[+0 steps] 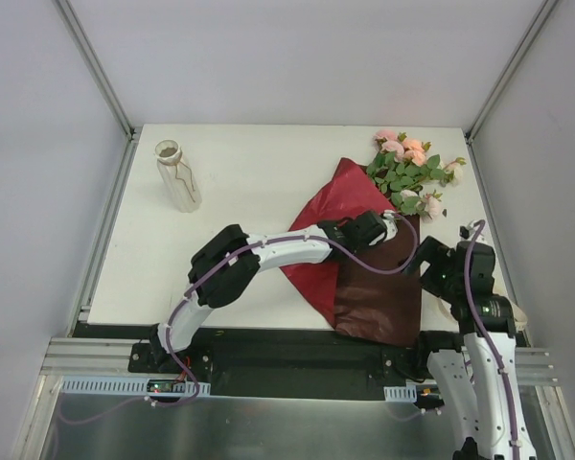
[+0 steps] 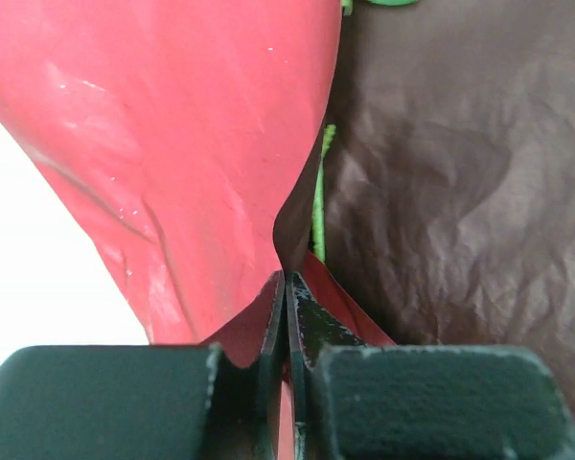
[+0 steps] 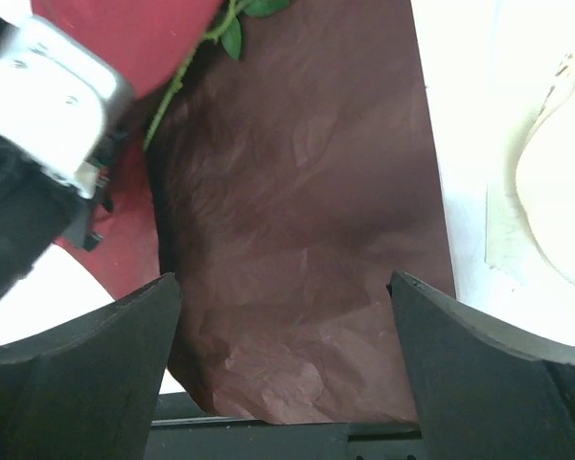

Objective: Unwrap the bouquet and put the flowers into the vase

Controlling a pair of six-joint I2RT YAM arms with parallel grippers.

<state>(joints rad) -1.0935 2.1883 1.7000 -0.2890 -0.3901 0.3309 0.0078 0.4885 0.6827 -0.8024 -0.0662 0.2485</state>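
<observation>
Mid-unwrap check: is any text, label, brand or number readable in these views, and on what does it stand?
None readable. The wrapping paper is plain on both its red and dark faces, the vase carries no label I can make out, and neither the left gripper nor the right gripper shows markings. Fittings on the slotted rail are too small to tell any print.

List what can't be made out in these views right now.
- Flower stems: top view, covered by the wrapping paper and left arm; left wrist view shows only a sliver.
- Cream object: right wrist view, cut off by right edge; unidentifiable.
- Vase contents: top view, too small.
</observation>
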